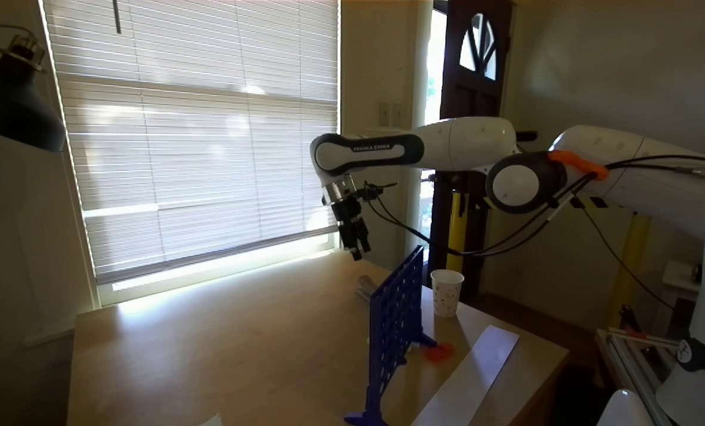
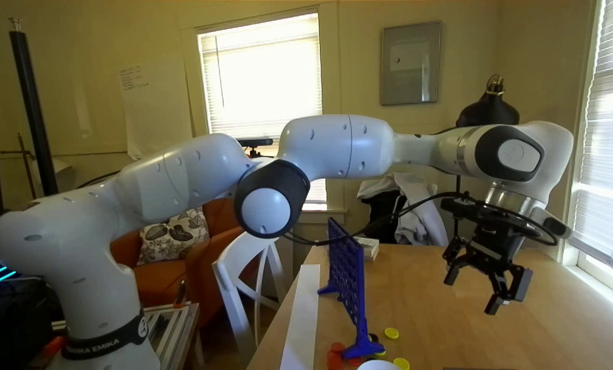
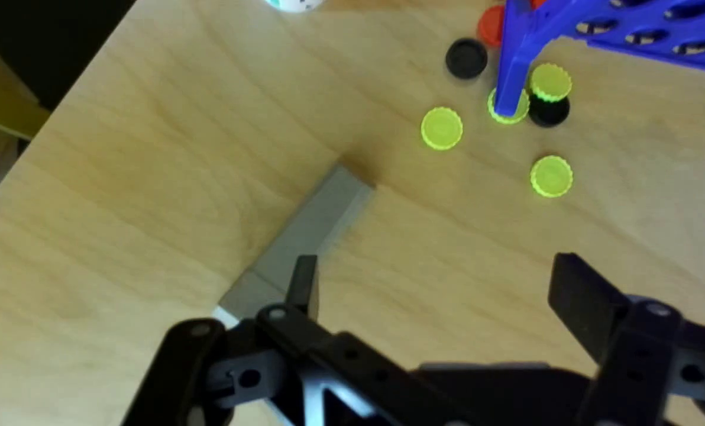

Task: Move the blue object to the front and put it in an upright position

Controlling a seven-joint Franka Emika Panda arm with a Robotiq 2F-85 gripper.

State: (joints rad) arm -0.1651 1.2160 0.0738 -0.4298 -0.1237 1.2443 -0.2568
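The blue object, a dark blue grid panel with rows of round-looking holes, stands upright on its end feet on the table in both exterior views (image 1: 397, 313) (image 2: 346, 272). In the wrist view only one end of it (image 3: 666, 35) shows, at the top right, with a foot over a yellow disc. My gripper (image 1: 361, 254) (image 2: 470, 294) hangs above the table on the window side of the panel, apart from it. In the wrist view its fingers (image 3: 435, 266) are wide apart with only tabletop between them.
A white speckled cup (image 1: 446, 296) stands near the panel's end. Yellow discs (image 3: 442, 128), black discs (image 3: 466, 58) and red discs (image 2: 336, 357) lie around that foot. A grey block (image 3: 305, 236) lies below the gripper. A white strip (image 2: 301, 318) runs along the table's edge. A white box (image 2: 369, 247) sits beyond the panel.
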